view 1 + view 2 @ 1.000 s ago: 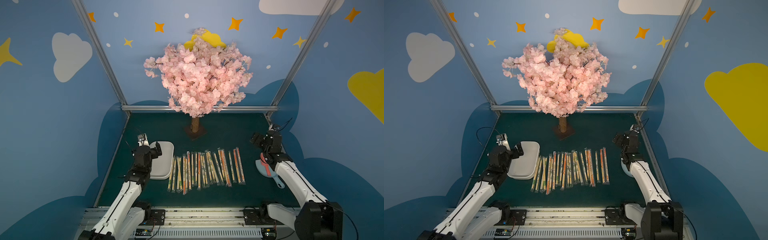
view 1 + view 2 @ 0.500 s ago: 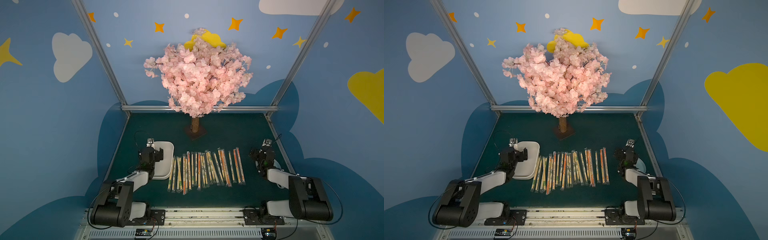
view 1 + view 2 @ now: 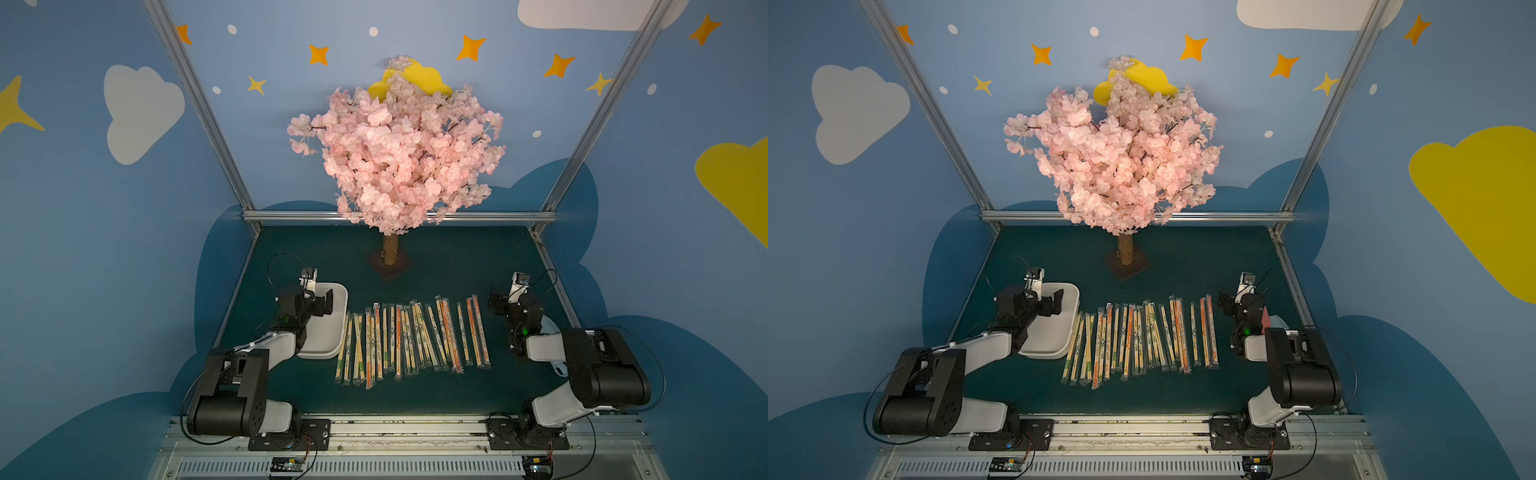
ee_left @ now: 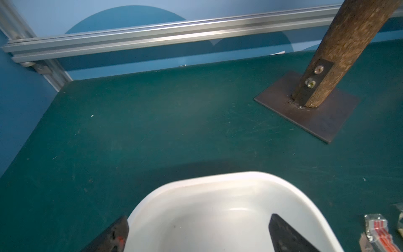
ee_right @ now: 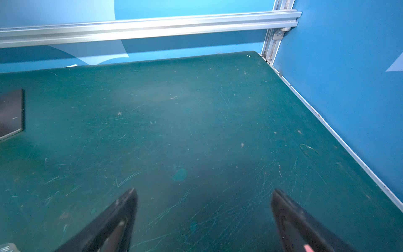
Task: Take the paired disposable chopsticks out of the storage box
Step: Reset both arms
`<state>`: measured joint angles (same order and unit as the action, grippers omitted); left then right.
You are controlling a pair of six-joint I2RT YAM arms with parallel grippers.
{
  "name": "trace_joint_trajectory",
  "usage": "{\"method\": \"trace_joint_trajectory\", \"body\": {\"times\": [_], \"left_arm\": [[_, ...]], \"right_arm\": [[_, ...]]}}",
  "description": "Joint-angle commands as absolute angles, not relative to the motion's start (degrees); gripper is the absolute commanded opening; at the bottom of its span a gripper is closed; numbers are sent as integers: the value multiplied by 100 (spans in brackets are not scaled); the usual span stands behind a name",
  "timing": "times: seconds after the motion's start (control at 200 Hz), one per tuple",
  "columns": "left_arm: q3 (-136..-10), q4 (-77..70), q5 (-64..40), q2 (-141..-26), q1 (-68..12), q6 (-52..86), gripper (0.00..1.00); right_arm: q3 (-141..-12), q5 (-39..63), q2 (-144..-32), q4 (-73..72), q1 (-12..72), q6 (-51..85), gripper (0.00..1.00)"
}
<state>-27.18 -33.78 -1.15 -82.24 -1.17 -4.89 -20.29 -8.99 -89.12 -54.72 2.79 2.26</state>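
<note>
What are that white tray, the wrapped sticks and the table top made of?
The storage box looks like glossy white moulded plastic: smooth, rounded corners, soft highlights. The paired disposable chopsticks seem pale wood or bamboo, in clear shiny film sleeves. The table top looks like a matte dark-green mat, finely scratched; its material is uncertain.

A pink artificial blossom tree (image 3: 399, 158) stands on a dark square metal plate (image 4: 316, 117) far-centre on the dark green tabletop (image 3: 457, 266), with a partly hidden light-blue plastic item (image 3: 1278, 323) near its right edge.
</note>
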Motion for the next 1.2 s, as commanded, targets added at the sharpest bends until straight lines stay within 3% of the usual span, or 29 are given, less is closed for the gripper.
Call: {"method": "trace_joint_trajectory", "body": {"times": [0.0,0.145,0.26,0.471,1.196], "left_arm": [[-2667,-4077,-487,-8687,21,-276,100],[-1959,-5607,-622,-9003,305,47,100],[-2247,-5056,-571,-9013,299,67,100],[-2186,-5212,-404,-9027,272,64,100],[-2143,-5283,-378,-9009,253,61,100]], "right_arm": [[-2016,-802,-8930,-5572,273,162,98],[-1996,-732,-8929,-5603,239,185,98],[-2021,-773,-8937,-5573,251,185,98],[-2001,-1164,-8961,-5672,448,29,98],[-2016,-1137,-8958,-5656,440,35,98]]}}
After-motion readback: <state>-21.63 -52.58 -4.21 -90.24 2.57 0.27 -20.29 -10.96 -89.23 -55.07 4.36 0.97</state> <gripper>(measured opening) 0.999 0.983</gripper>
